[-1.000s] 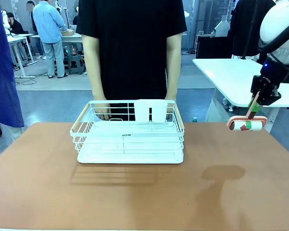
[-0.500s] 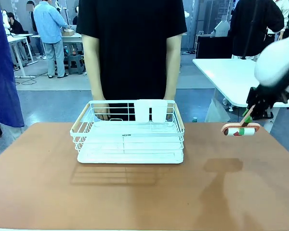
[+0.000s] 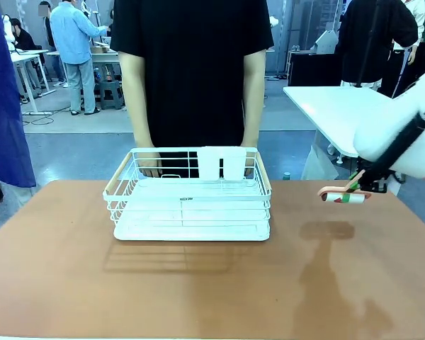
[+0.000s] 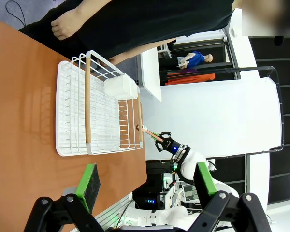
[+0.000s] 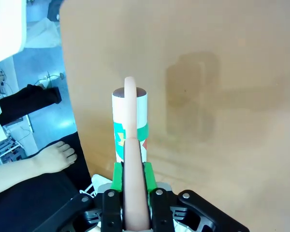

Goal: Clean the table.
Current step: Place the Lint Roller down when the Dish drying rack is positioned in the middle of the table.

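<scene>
The reddish-brown table (image 3: pixel 198 290) spreads across the front view. Above its right side my right gripper (image 3: pixel 370 185) is shut on the pink handle of a lint roller (image 3: pixel 342 195), whose white roll with a green and red label hangs a little over the top and casts a shadow below. In the right wrist view the roller (image 5: pixel 129 121) points away from the gripper (image 5: pixel 134 178) over bare tabletop (image 5: pixel 222 58). My left gripper (image 4: pixel 146 182) stands open with nothing between its green pads, above the table (image 4: pixel 19 145).
A white wire dish rack (image 3: pixel 191 195) with wooden side rails stands at the table's middle back, and the rack (image 4: pixel 99 111) also lies ahead in the left wrist view. A person in black stands behind it, hands (image 3: pixel 150 164) at its far rim. A white table (image 3: pixel 340 106) stands right.
My right arm has swung lower and leftward, carrying the lint roller down and inward over the table's right side. The rack and the person have not moved.
</scene>
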Controlling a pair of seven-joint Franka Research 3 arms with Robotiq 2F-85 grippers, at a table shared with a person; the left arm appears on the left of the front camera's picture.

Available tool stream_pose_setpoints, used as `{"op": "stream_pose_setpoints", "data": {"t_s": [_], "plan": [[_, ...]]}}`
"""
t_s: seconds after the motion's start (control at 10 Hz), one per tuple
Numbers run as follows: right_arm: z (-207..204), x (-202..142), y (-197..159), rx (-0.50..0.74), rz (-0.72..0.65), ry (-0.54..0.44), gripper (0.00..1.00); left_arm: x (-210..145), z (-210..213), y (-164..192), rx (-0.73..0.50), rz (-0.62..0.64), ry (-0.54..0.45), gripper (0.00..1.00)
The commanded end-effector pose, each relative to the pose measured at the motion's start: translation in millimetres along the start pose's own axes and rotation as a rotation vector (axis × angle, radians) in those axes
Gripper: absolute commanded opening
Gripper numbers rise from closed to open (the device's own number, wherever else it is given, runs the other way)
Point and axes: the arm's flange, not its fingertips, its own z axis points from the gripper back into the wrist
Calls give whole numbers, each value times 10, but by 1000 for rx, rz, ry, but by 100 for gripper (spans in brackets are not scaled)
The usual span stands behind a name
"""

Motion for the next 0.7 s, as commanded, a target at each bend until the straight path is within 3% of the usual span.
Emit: {"op": "stream_pose_setpoints", "data": {"t_s": [0.0, 0.6], "plan": [[-212, 210, -142, 50, -1, 37, 21, 1, 27, -19, -2, -4, -7, 100], [-394, 180, -219, -14, 55, -31, 21, 1, 27, -19, -2, -4, -7, 100]]}}
